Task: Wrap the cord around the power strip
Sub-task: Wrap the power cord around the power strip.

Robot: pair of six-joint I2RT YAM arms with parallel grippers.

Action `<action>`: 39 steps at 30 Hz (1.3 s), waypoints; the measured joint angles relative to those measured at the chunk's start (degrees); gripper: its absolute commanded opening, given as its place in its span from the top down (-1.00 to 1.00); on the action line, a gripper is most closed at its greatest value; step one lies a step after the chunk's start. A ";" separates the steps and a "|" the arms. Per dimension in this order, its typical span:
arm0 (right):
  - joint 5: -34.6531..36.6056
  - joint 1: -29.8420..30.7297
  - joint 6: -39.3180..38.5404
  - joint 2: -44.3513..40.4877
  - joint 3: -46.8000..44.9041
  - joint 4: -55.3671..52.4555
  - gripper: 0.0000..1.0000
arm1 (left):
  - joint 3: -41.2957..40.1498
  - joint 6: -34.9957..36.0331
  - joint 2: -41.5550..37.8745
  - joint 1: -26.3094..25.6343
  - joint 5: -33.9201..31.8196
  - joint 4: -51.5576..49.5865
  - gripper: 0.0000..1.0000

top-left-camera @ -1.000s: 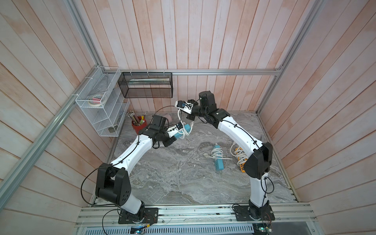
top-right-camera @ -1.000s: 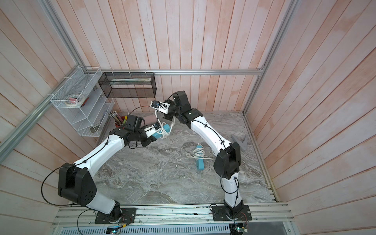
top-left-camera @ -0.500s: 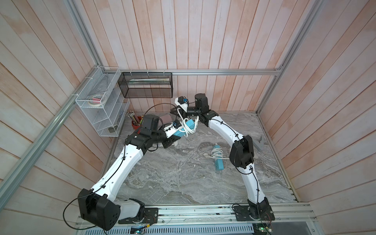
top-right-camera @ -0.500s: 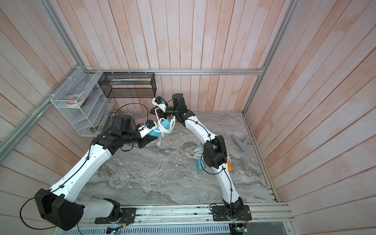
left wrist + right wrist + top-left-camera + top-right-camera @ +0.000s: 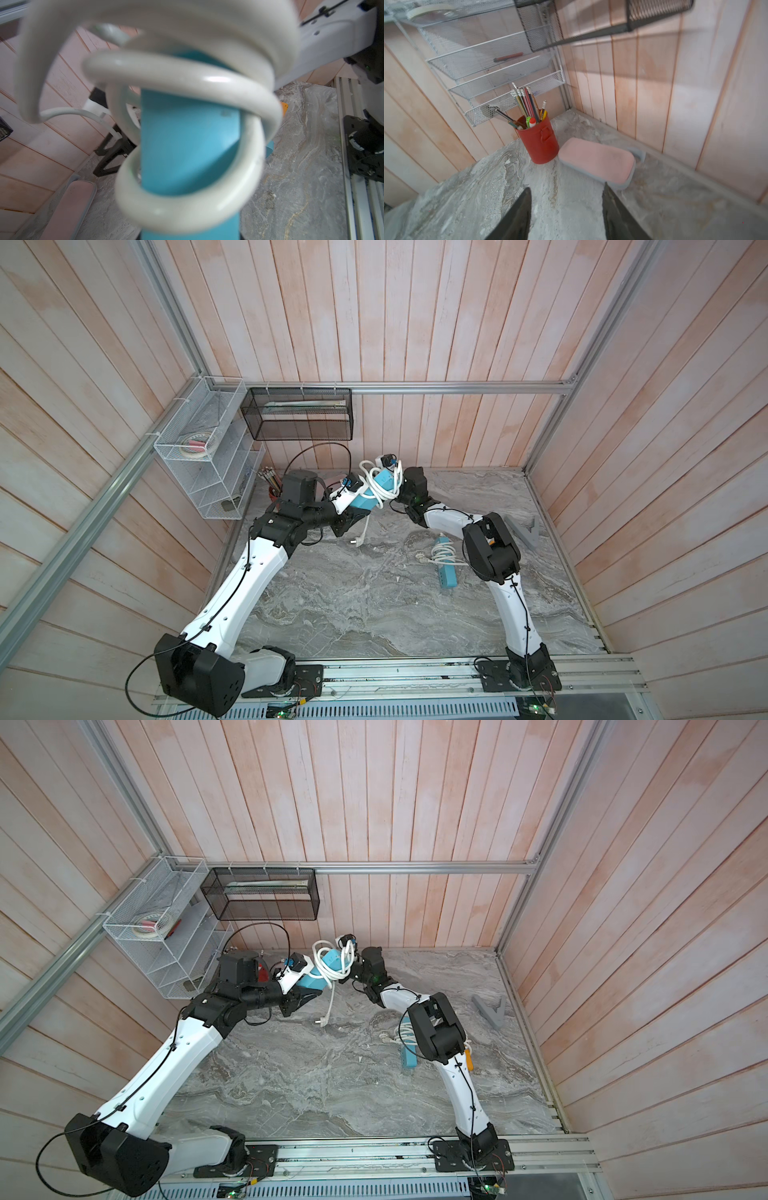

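Three pinkish plank walls (image 5: 415,315) box this cell in, with an aluminium rail (image 5: 457,386) running across the back one. Underneath is a grey marble-look table (image 5: 374,614).

On the wall by the left arm hangs a white wire rack (image 5: 208,472) with a tape roll (image 5: 195,446) in its top tray. A black mesh basket (image 5: 299,414) hangs off the rail right next to it. In the back corner below them a red cup (image 5: 538,141) stuffed with pencils stands on the table, and a pink case (image 5: 596,160) lies just beside it. Over by the opposite wall a grey V-shaped piece (image 5: 525,531) lies flat. A spare strip (image 5: 448,576) with its cord bundled on it lies partly under the right arm's elbow.

Now the actual job. The blue strip (image 5: 370,495) is up off the table near the back, tilted, with the left gripper (image 5: 356,512) clamped on its lower end. The white cord (image 5: 384,485) sits in loose loops around its upper half. The plug (image 5: 359,540) dangles low, and I can't tell if it touches the table. The right gripper (image 5: 566,212) is just beside the loops, jaws apart with nothing between them.
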 measured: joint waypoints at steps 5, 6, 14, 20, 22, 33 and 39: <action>5.92 0.52 5.31 0.00 -9.01 5.05 -0.34 | 0.11 -3.08 0.74 0.70 0.02 1.49 1.00; 7.02 0.74 6.16 0.00 -10.16 6.19 -0.31 | 0.15 -3.67 0.98 0.74 0.02 1.68 1.00; 12.17 2.43 9.44 0.00 -9.99 8.46 0.69 | 0.96 -7.63 2.45 1.11 -0.35 2.75 1.00; 14.49 4.11 6.49 -3.10 -13.22 7.19 1.00 | 5.97 -13.92 6.36 7.19 -2.62 2.93 1.00; 15.15 5.44 4.15 -6.29 -16.65 6.12 1.00 | 9.79 -15.13 9.42 9.49 -4.20 2.47 1.00; 32.92 18.93 -22.01 -23.63 -30.71 -2.40 1.00 | 18.05 -13.90 18.84 14.40 -25.86 0.48 1.00; 37.81 20.59 -33.40 -29.46 -33.46 -5.35 1.00 | 14.32 -8.52 21.40 12.48 -32.52 0.13 1.00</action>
